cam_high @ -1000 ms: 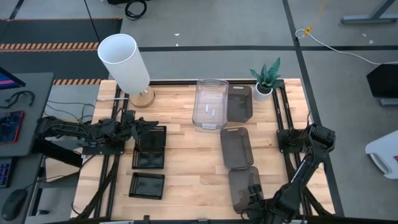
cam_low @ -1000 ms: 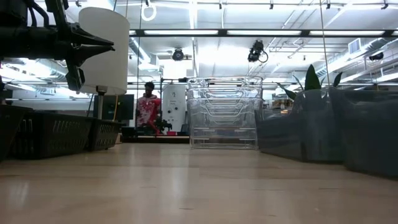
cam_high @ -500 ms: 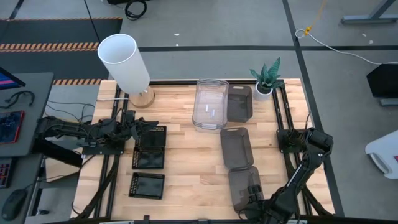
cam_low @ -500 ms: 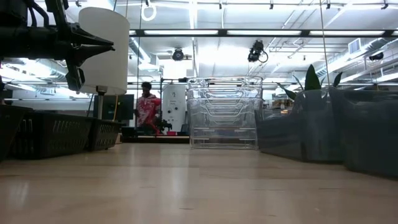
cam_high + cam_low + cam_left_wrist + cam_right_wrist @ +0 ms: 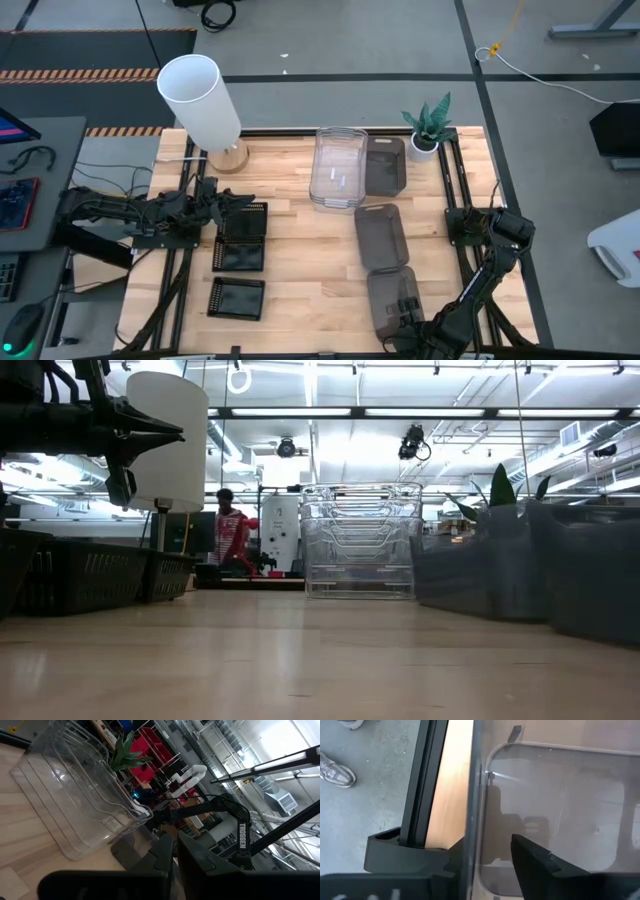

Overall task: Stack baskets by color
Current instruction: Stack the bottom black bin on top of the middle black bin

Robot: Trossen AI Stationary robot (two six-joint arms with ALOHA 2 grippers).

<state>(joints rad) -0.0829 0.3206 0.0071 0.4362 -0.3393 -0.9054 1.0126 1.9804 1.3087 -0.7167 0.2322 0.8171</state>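
the right gripper (image 5: 405, 322) is down at the near edge of the desk (image 5: 300, 245), at the near end of the nearest smoky grey basket (image 5: 392, 303). in the right wrist view its two dark fingers (image 5: 540, 860) straddle that basket's rim, one inside the bin and one outside by the desk edge, with a narrow gap between them; whether they already pinch the wall cannot be told.

the left gripper (image 5: 232, 203) hangs above the left side of the desk, just beside the far black grid basket (image 5: 243, 221). in the left wrist view its fingers (image 5: 165, 854) stand almost together with nothing between them.

the clear baskets (image 5: 337, 166) sit nested in one stack at the far middle of the desk. a second smoky grey basket (image 5: 385, 165) lies just beside that stack on its right, and a third smoky grey basket (image 5: 380, 236) lies between it and the nearest one, so the three grey bins form a loose line toward the near edge, not stacked.

three black grid baskets are on the left: the far one, a middle black grid basket (image 5: 240, 256) touching it, and a near black grid basket (image 5: 237, 297) a little apart.

a white cylindrical lamp (image 5: 200, 100) stands at the far left corner and a small potted plant (image 5: 428, 125) at the far right. in the low view a person in a red top (image 5: 229, 538) stands in the room beyond the desk.
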